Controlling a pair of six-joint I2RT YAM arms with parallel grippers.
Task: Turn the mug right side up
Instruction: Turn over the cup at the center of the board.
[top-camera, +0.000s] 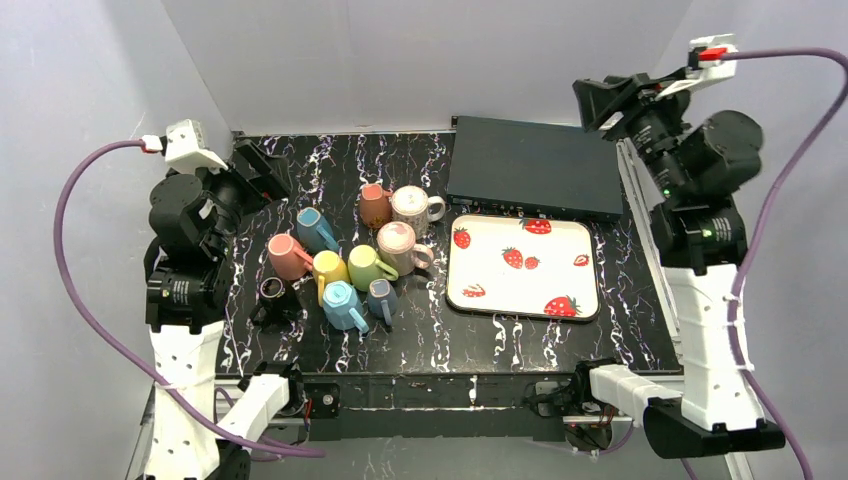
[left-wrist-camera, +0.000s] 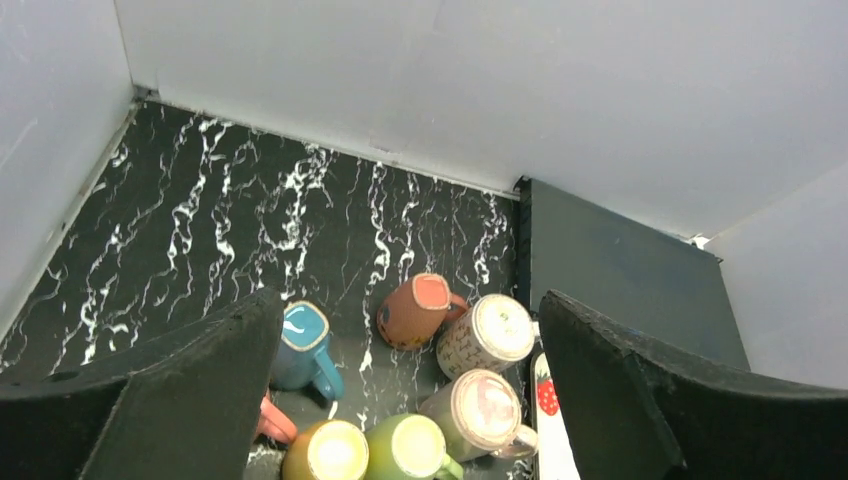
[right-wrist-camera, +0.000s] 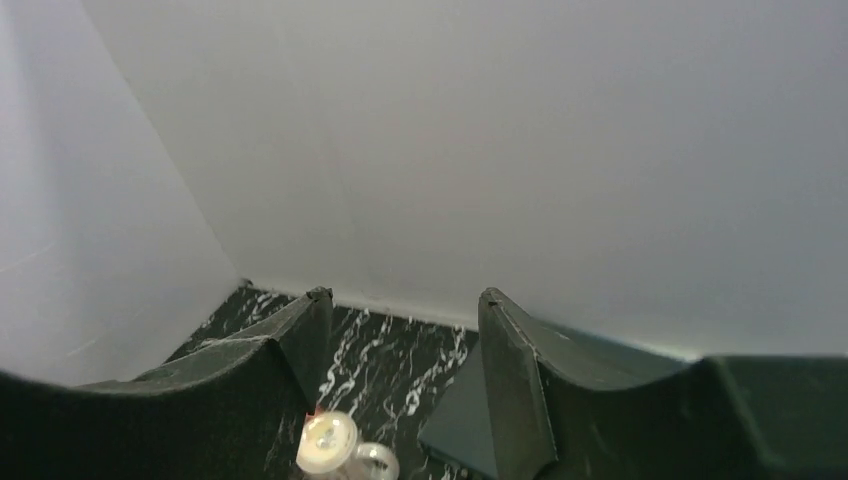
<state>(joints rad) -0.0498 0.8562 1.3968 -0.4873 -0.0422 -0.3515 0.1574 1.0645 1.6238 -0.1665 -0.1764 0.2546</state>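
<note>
Cluster of mugs (top-camera: 350, 255) nearer the tabletop's (top-camera: 340, 165) left edge, left gripper (top-camera: 265, 170) and right gripper (top-camera: 605, 100) raised, jaws spread, empty

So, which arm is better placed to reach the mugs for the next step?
Likely left. The left gripper, open, is raised high on the mugs' side, and its wrist camera sees them. The right gripper is raised at the far right, beyond the strawberry tray.
</note>
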